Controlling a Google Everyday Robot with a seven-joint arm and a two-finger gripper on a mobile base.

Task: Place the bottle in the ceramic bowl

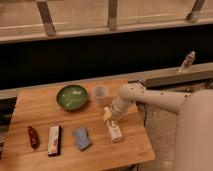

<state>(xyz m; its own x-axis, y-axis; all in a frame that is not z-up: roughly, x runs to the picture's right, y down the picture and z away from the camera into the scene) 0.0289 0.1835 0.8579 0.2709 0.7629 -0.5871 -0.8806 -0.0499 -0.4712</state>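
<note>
The white bottle [115,130] with a printed label lies on the wooden table [30,107], near its front right part. My gripper [108,115] comes in from the right on a pale arm and sits right at the bottle's far end, low over the table. The green ceramic bowl [71,96] stands to the left and farther back, about a bowl's width from the gripper, with nothing in it but pale marks.
A translucent cup [101,93] stands between the bowl and my arm. A blue cloth-like item [81,138], a flat packet [53,140] and a red item [33,136] lie along the front left. A clear bottle [187,61] stands on the ledge at far right.
</note>
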